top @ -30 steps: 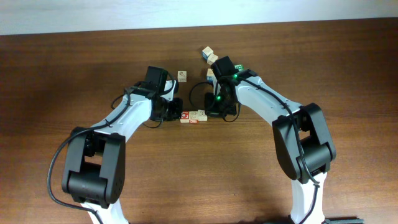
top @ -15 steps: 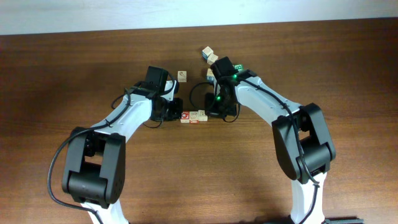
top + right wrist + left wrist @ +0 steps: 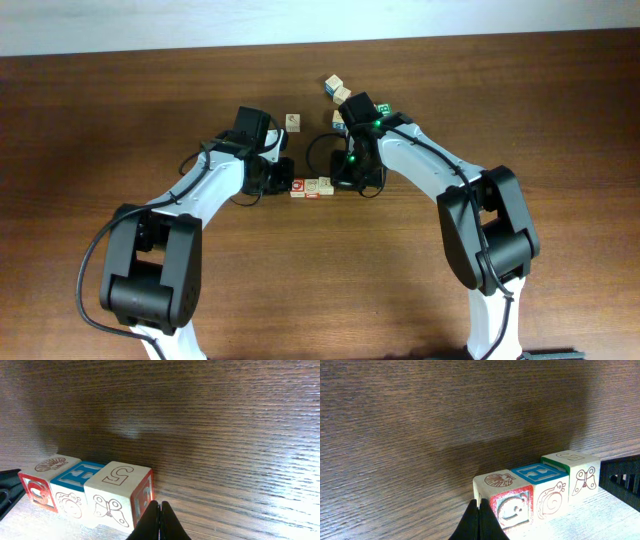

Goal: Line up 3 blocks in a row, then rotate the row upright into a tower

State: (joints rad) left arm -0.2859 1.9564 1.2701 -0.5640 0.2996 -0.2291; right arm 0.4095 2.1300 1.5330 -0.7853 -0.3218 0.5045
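Overhead, nothing has shifted: the blocks [image 3: 311,188] sit in a touching row between left gripper [image 3: 478,519] and right gripper [image 3: 159,520], both with fingers together, so the rotation looks paused

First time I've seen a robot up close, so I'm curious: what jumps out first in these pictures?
A row of three blocks sits mid-table, with a shut gripper at each end. The left gripper is by the red-faced block, and the right gripper is by the block marked 5. Loose blocks lie farther back.
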